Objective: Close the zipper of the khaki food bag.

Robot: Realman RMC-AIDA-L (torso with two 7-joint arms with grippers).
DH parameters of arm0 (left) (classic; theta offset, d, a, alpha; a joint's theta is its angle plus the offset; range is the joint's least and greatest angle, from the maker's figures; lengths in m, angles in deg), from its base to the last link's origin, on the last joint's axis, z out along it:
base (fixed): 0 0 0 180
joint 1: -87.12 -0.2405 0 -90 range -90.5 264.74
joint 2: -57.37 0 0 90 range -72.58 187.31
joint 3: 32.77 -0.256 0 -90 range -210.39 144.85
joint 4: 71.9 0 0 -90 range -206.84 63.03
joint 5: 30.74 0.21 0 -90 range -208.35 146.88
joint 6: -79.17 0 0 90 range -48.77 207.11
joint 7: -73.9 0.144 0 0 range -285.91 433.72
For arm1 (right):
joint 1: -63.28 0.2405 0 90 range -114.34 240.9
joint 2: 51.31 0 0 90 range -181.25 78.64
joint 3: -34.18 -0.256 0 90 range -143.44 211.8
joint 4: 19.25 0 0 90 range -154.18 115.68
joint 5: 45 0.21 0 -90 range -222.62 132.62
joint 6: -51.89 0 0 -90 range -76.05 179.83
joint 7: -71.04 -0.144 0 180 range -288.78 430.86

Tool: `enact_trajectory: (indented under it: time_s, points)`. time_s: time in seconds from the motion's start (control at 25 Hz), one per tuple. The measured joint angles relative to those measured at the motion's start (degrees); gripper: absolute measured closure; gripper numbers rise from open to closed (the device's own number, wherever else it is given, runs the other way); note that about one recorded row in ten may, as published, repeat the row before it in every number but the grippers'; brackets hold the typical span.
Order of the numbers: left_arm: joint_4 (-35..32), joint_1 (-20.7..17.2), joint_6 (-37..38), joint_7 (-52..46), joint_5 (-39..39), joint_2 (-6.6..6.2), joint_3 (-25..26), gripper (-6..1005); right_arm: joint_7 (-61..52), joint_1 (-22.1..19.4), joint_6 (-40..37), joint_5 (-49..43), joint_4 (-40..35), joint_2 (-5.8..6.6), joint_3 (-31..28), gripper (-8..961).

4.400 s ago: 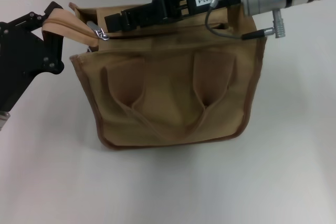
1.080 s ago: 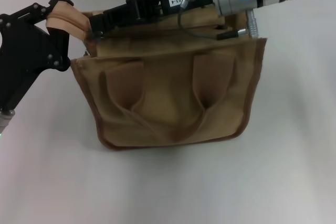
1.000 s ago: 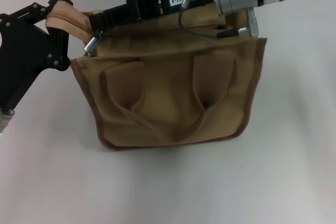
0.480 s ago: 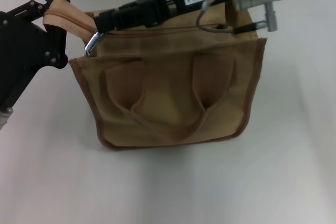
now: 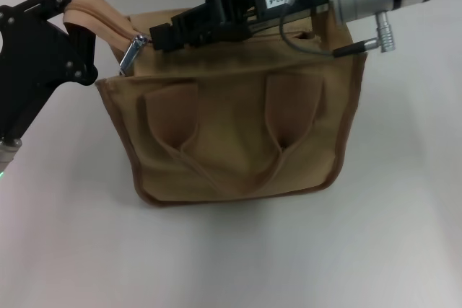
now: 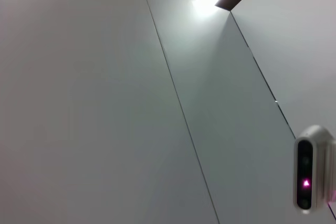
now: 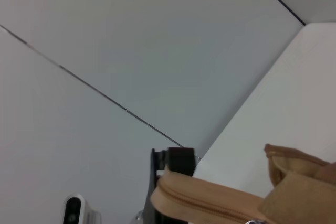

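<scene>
The boxy khaki-tan canvas food bag (image 5: pixel 238 124) with darker brown trim and two looped handles stands in the middle of the head view on the white tabletop (image 5: pixel 346 250), front face toward the camera. At upper left the left tool (image 5: pixel 76 16) is clenched on the tan fabric tail at the end of the bag's top, holding that end lifted and taut. Across the top of the frame the right tool (image 5: pixel 155 37) reaches in from the upper right, its black tip right at the small shiny silver pull tab (image 5: pixel 130 54) of the tan zipper (image 5: pixel 115 34) — whether it actually grips the tab, I cannot tell from here. The tab sits at the bag's left top corner, angled down and out, just beside the left tool.

The right wrist view catches only the tan zippered edge with the left arm's black hardware behind it; the left wrist view shows only wall.

My read: the pull looks to be at, or almost at, the start of its run, so the closing is still to be done. To do it well, the left tool should keep the tail stretched straight in line with the teeth, while the right one draws the tab along that same line — no sideways yank, or the slider may jam on the canvas.
</scene>
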Motion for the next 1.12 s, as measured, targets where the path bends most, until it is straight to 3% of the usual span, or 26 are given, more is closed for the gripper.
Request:
enact_trajectory:
  time_s: [0.2, 1.12]
  points:
    - [0.07, 0.36, 0.24, 0.09, 0.01, 0.1, -0.01, 961, -1.44, 1.15, 1.08, 0.32, 1.03, -1.59, 0.26, 727]
    - [1.14, 1.06, 0.5, 3.11, 0.01, 0.21, -0.02, 958, -3.91, 2.09, 3.55, 0.58, 2.56, -2.17, 1.28, 726]
